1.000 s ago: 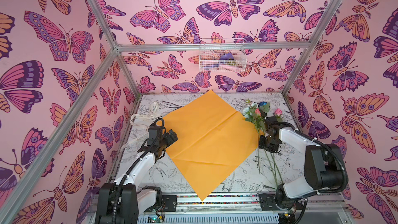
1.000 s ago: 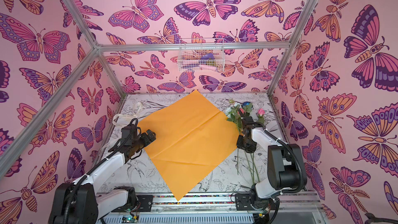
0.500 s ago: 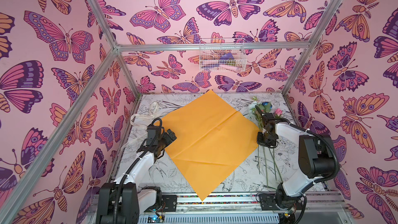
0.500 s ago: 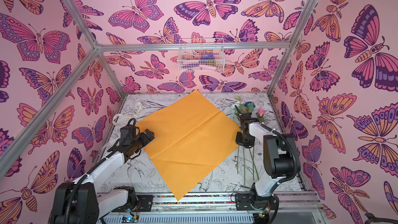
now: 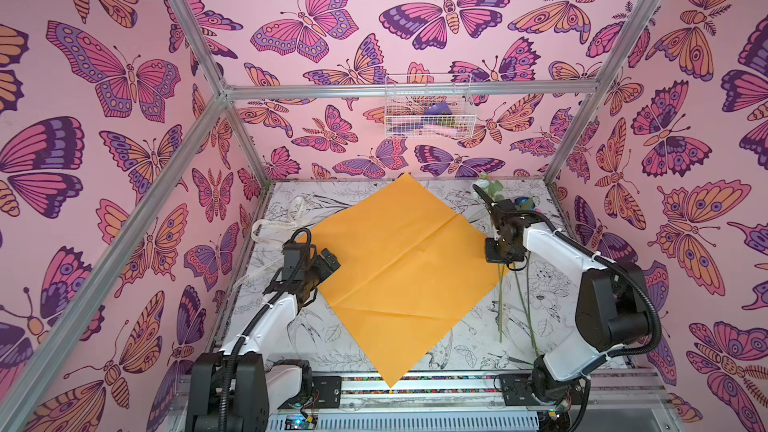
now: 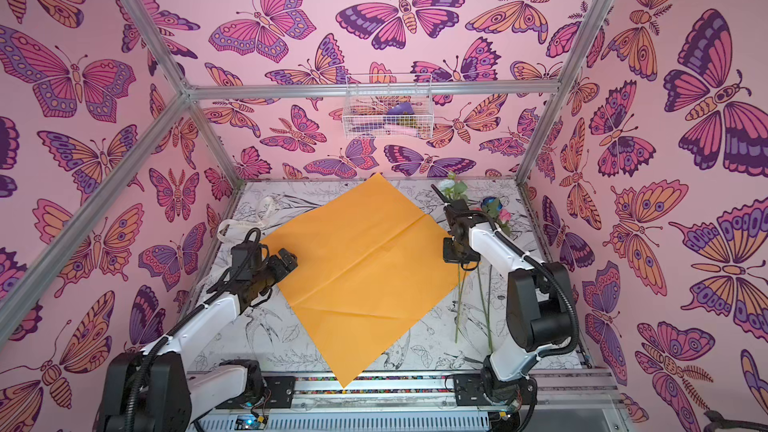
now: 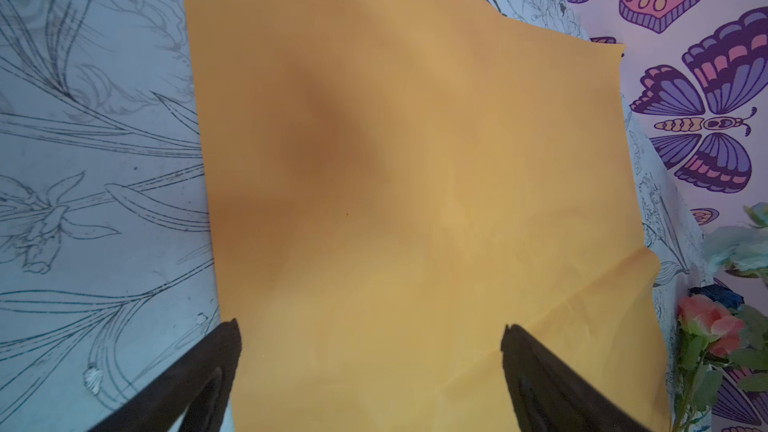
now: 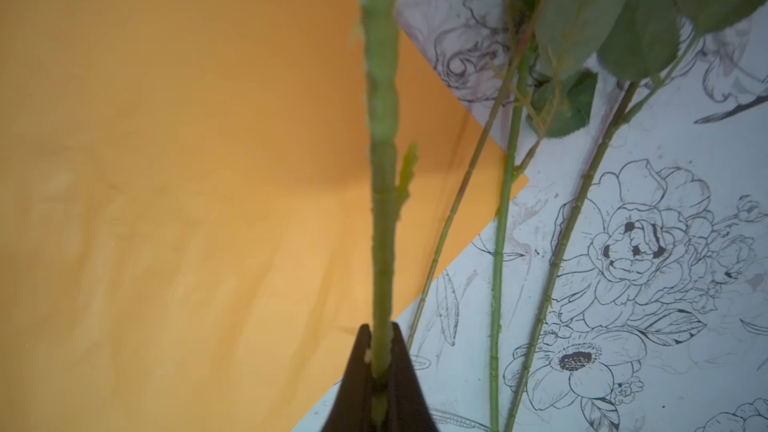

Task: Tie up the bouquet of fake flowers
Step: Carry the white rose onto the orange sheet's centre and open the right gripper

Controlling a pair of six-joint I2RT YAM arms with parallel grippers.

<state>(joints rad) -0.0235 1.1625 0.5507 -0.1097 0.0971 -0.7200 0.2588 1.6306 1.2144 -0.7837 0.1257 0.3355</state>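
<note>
**Barely begun: one stem in my grip, nothing wrapped yet**

So far only the groundwork is done. The orange paper (image 5: 399, 268) lies spread flat, set as a diamond, in the middle of the surface (image 5: 291, 326). The fake flowers (image 7: 706, 324) lie loose just beside its right corner, heads toward the back wall. They are not gathered on the sheet, though one thin stem crosses its edge.

My right claw (image 8: 379, 332) is clenched on a single green stem (image 8: 382, 160), which stands over the paper's border. My left claw (image 7: 370, 324) is released, its jaws spread wide above the sheet's left corner, grasping nothing.

By my reckoning nearly everything is left. The flowers must go onto the sheet, the paper must be drawn round them, and the bundle must be bound. The cream ribbon (image 5: 282, 224) lies untouched at the back left, off the paper.

Counted:
- One orange sheet and one ribbon.
- Three blooms in a top view: white (image 6: 448, 184), blue (image 6: 491, 202) and pink (image 6: 505, 215).
- Four stems in the right wrist view. One is in my grip and three loose stems (image 8: 500, 243) lie on the surface, though one of those may be only a side branch.
- One wire basket (image 5: 428, 110) on the back wall, its contents too small to tell.
</note>
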